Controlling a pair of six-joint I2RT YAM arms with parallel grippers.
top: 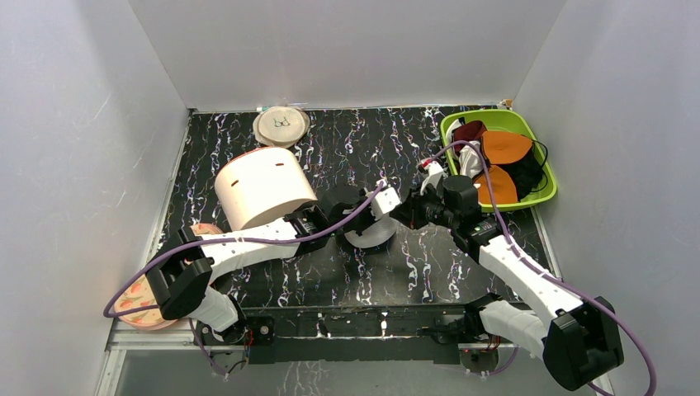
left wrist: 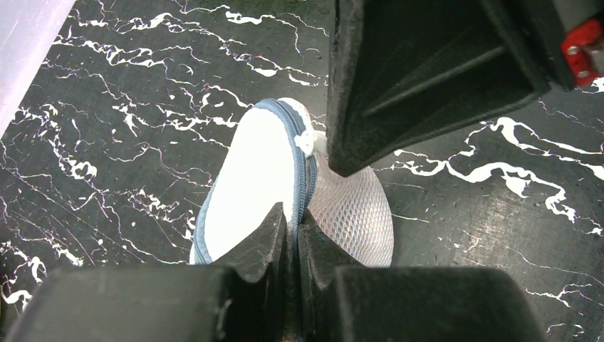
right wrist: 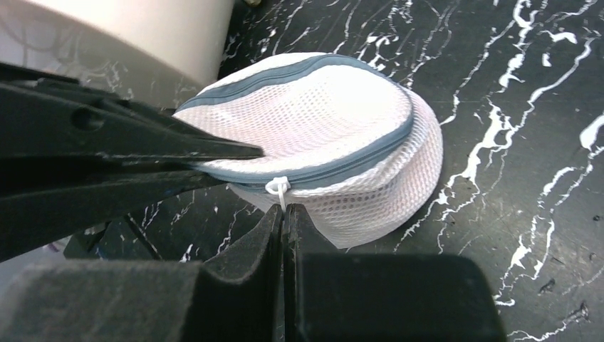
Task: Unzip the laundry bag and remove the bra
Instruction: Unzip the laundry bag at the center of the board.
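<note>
The laundry bag (top: 369,235) is a small round white mesh pouch with a blue-grey zip around its rim, held up above the black marbled table between the two arms. My left gripper (top: 381,204) is shut on the bag's zip rim (left wrist: 294,214). My right gripper (top: 406,216) is shut on the white zip pull cord (right wrist: 280,191), right at the bag's rim (right wrist: 320,174). The zip looks closed all along the part I can see. In the left wrist view a right finger (left wrist: 413,78) hangs just above the pull (left wrist: 305,141). The red bra is not in view.
A big cream cylinder (top: 264,188) stands just left of the bag. A flat beige disc (top: 281,126) lies at the back. A green tub (top: 494,115) at the back right holds orange cups (top: 505,147) and a maroon garment (top: 470,130). A peach patterned item (top: 136,301) lies front left.
</note>
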